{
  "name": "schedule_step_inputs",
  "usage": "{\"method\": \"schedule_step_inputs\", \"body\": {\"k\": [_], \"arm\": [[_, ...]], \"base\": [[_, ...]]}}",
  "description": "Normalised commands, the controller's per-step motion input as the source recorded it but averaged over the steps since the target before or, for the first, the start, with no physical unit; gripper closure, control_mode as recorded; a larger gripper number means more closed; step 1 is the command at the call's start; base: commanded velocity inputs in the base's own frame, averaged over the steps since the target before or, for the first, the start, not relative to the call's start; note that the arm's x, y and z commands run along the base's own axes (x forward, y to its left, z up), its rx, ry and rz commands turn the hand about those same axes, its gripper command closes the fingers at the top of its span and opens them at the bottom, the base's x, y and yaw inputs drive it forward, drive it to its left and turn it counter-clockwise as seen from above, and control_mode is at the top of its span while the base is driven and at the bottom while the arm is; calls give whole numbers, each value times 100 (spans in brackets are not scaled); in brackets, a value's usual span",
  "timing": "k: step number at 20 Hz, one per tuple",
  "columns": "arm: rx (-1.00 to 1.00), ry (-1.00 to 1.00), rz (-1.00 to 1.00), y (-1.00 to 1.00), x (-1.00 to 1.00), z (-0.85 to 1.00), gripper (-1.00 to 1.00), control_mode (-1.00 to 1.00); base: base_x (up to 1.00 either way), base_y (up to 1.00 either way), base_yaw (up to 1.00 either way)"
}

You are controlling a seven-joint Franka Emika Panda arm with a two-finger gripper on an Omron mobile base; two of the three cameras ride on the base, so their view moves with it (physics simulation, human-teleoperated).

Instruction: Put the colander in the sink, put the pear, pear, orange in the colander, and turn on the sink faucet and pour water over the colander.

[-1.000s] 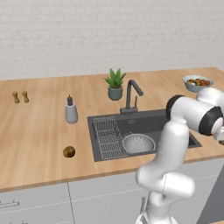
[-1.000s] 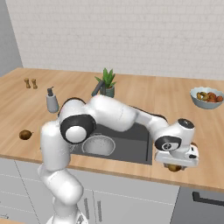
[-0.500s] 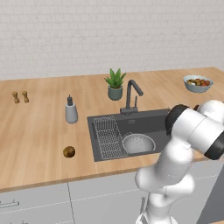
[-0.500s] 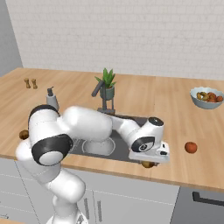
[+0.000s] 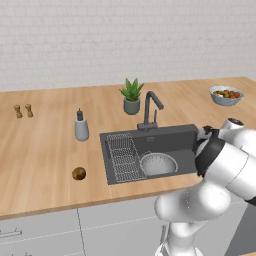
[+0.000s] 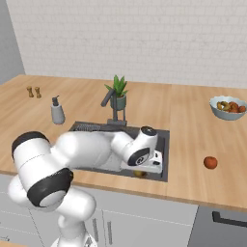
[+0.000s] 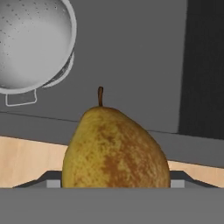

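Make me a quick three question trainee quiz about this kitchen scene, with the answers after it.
1. True or false: the colander sits in the sink.
2. Which fruit sits between the gripper fingers? A orange, B pear, C apple.
3. Fill in: the orange lies on the ____, right of the sink.

Key: 1 true. 2 B, the pear, over the sink's front edge. 3 counter.

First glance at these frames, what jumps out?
The pear held in the pincer, big in the hand view, over the sink's front edge. Next, the silver colander sitting empty in the basin beside the wire rack. Then the orange alone on the counter right of the sink.
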Motion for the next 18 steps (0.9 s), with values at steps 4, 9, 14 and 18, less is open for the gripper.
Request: {"method": "schedule_step_inputs", "body": {"k": [4, 9, 14, 18], "arm": [[17, 0, 2, 37, 83, 21, 100, -100], [11, 0, 1, 47, 89, 13, 100, -100], [0, 3, 1, 65, 67, -1, 100, -100], [0, 13, 5, 64, 16, -38, 100, -100]], "base": [[0, 0, 0], [0, 0, 0], [0, 0, 0], [0, 0, 0]]}}
